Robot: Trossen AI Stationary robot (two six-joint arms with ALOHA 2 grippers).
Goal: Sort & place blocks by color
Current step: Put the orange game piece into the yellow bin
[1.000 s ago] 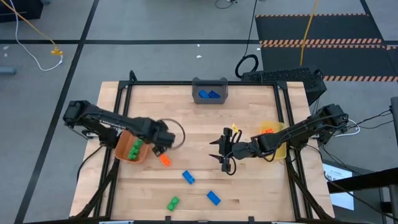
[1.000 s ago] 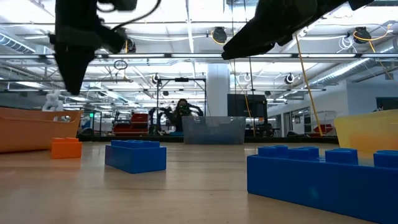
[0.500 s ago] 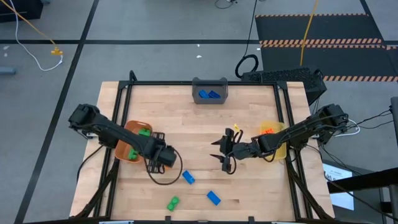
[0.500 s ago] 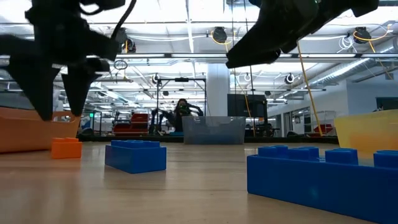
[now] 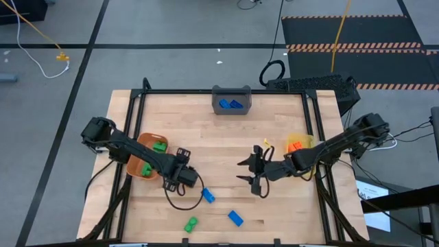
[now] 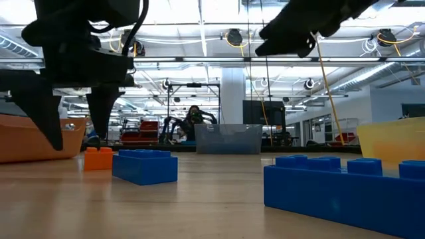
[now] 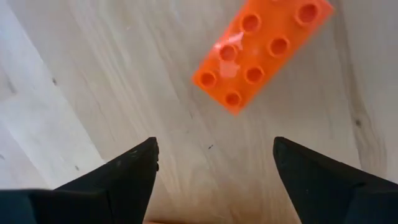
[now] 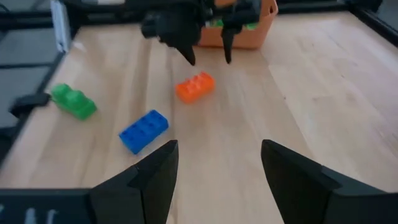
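Observation:
My left gripper (image 5: 182,178) hangs open, fingers pointing down, just above an orange block (image 7: 261,53) that lies flat on the table (image 5: 219,137). In the left wrist view the block lies past the fingertips, and in the low view it (image 6: 98,158) sits below one finger. My right gripper (image 5: 243,172) is open and hovers over the table's middle right. A blue block (image 5: 208,195), another blue block (image 5: 235,218) and a green block (image 5: 191,224) lie near the near edge.
An orange bin (image 5: 139,162) with green blocks stands to the left of my left gripper. A grey bin (image 5: 231,100) with blue blocks is at the far edge, and a yellow bin (image 5: 304,145) with orange blocks is at the right. Bare wood lies between the arms.
My left gripper has swung from beside the orange bin toward the near edge and come down over the orange block, staying open. The orange block has slid a little toward the table's right. My right gripper has drifted slightly toward the near right.

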